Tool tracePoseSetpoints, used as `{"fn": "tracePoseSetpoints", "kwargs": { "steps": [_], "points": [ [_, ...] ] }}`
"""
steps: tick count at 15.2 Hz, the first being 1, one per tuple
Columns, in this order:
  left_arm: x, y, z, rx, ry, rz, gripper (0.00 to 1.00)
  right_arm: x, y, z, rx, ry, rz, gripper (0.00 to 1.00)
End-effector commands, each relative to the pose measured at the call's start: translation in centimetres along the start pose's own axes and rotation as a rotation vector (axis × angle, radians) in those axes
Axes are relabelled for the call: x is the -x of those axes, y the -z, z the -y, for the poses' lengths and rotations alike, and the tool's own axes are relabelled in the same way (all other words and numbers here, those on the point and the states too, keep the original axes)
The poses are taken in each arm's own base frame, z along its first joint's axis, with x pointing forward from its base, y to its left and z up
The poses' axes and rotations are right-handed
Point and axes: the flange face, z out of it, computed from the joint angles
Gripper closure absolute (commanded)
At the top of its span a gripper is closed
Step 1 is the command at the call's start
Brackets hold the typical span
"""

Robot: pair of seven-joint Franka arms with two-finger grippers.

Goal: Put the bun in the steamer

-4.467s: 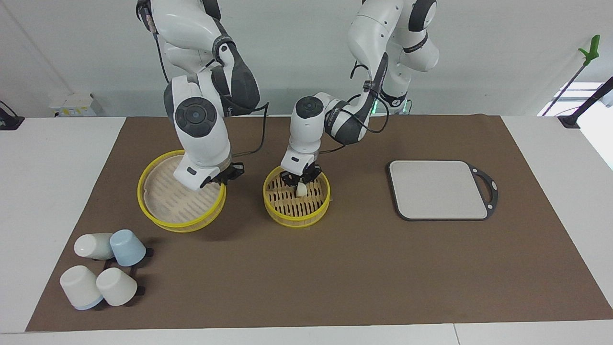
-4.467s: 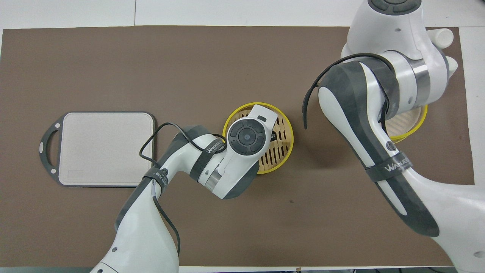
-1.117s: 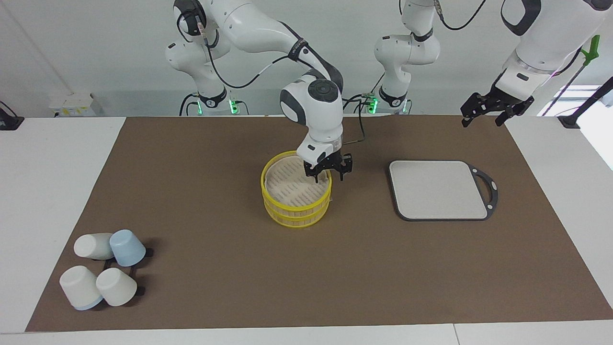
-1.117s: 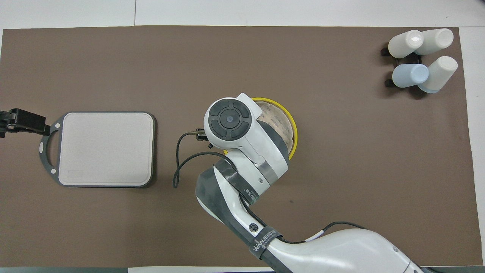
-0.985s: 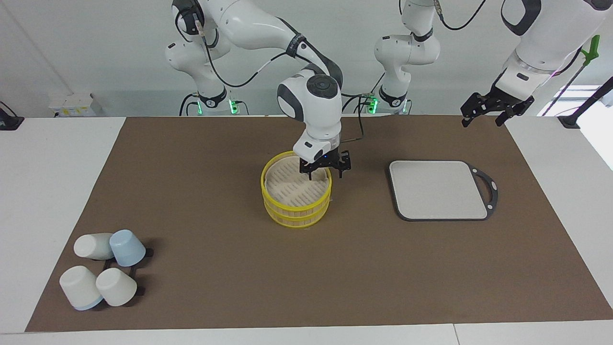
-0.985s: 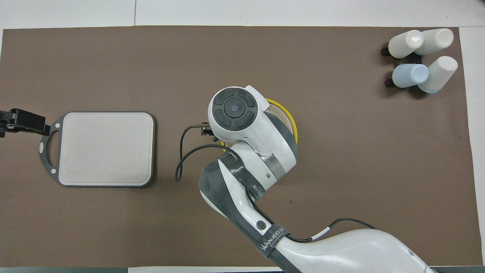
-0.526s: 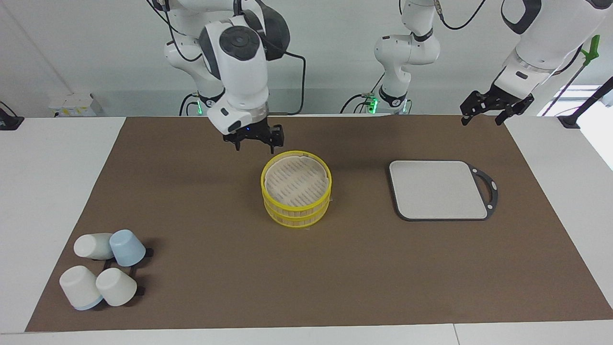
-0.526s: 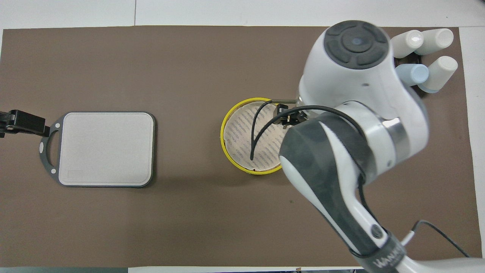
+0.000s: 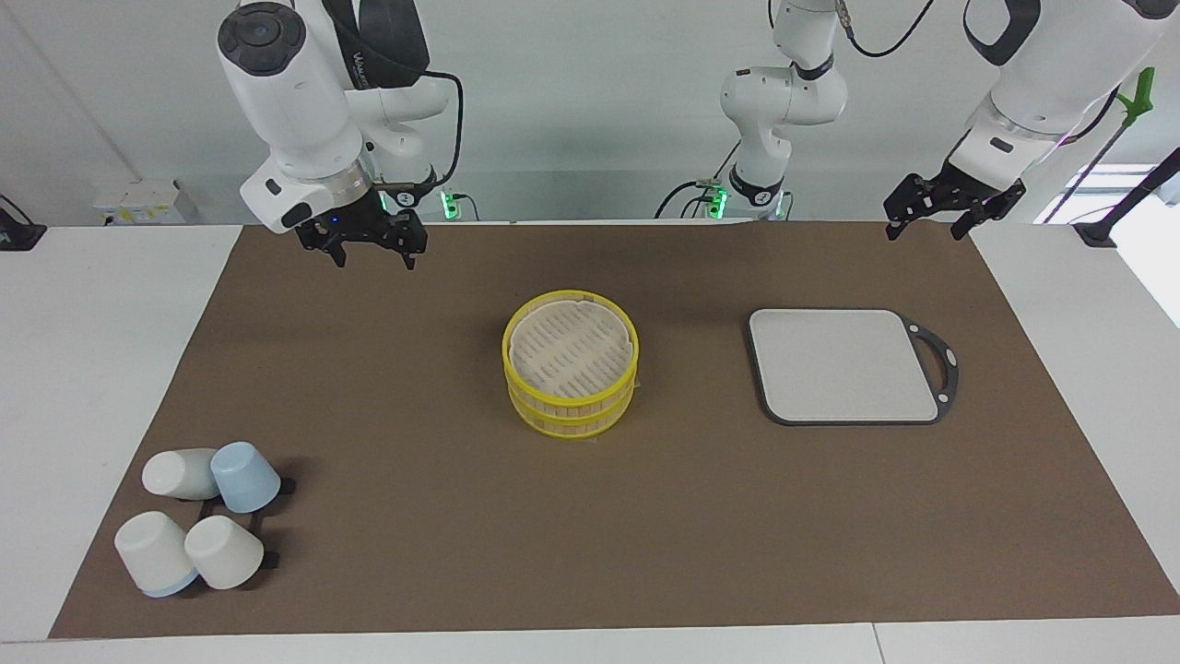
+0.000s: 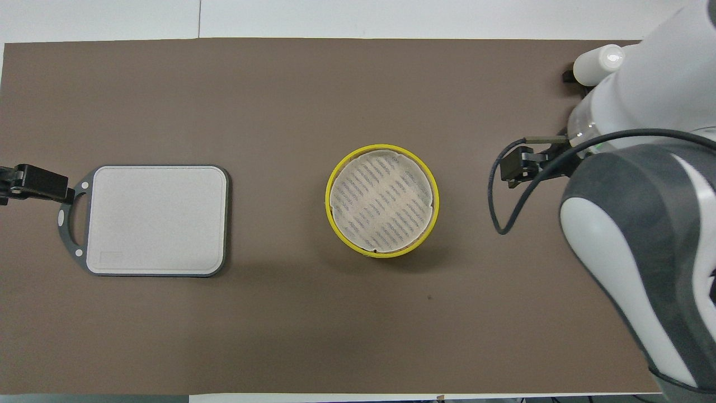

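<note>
The right pincer (image 9: 370, 245), fingers apart and empty, hangs at the upper left of the facing view over the brown mat (image 9: 424, 516); the left pincer (image 9: 940, 210), also spread and empty, waits at the upper right.

At the frame's centre stands one steamer (image 9: 571, 403), a round basket with bright yellow plastic rims and beige slatted walls, two tiers stacked, the top one showing a pale slatted floor. The bun is not visible; the top tier covers what lies below.

One grey square board (image 9: 843, 366) with a dark handle lies centre right on the bench. Four cups (image 9: 198, 515), three white and one blue, sit at the lower left; the overhead view shows only one of them, the right arm covering the rest.
</note>
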Motion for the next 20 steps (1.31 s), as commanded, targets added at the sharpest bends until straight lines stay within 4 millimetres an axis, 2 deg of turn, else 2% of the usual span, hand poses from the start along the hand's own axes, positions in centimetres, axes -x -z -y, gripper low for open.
{"fn": "tracePoseSetpoints", "kwargs": {
  "steps": [1, 3, 4, 7, 11, 20],
  "points": [
    [0.4, 0.7, 0.1, -0.006, -0.013, 0.004, 0.0, 1.9, -0.3, -1.1, -0.004, 0.0, -0.005, 0.0],
    [0.4, 0.6, 0.1, -0.006, -0.013, 0.005, 0.0, 0.9, -0.2, -3.0, -0.021, 0.002, -0.029, 0.0],
    [0.4, 0.7, 0.1, -0.006, -0.013, 0.004, 0.0, 0.5, -0.1, -2.9, -0.023, 0.059, -0.056, 0.0],
    [0.4, 0.7, 0.1, -0.004, -0.013, 0.003, 0.0, -1.5, 0.2, -6.0, -0.032, 0.092, -0.103, 0.0],
    [0.4, 0.7, 0.1, -0.004, -0.013, 0.002, 0.0, -2.3, 0.1, -6.2, -0.022, 0.089, -0.146, 0.0],
    [0.3, 0.8, 0.0, -0.005, -0.016, -0.001, 0.0, -2.0, -0.2, -6.1, -0.015, 0.092, -0.118, 0.0]
  ]
}}
